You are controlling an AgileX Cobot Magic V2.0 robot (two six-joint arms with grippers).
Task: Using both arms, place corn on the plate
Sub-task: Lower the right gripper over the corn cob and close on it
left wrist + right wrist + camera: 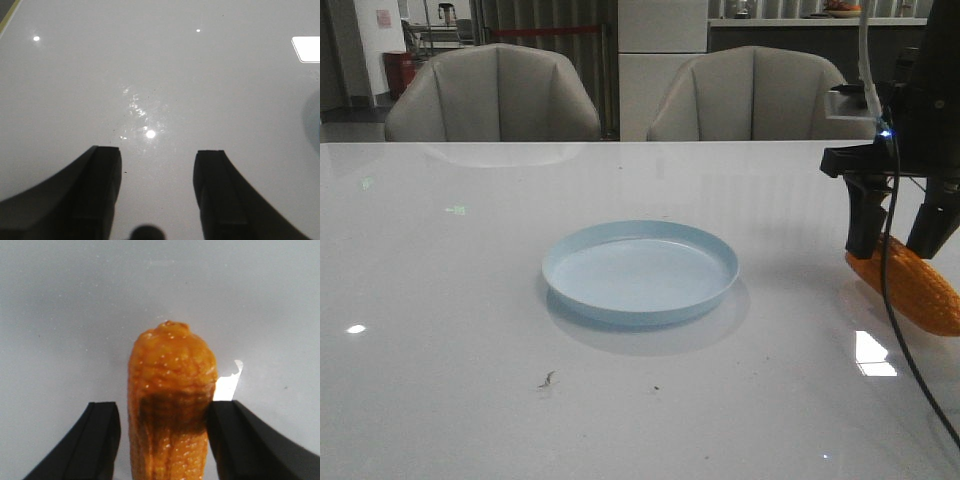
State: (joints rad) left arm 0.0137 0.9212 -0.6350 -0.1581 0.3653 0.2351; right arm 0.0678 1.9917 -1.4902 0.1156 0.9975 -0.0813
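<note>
Corn and arms slipping out of frame

We are losing the corn (918, 292) past the front view's right edge, its far end unseen; the right gripper (901, 232) is covering part of it. We are seeing only a sliver of the plate (315, 117) from the left wrist.

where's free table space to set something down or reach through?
The plate is bare inside. Open tabletop runs from its left rim to the table's left edge, and along the near edge in front of it. It is crowded only on the right: the right gripper straddles the corn, fingers open.
</note>
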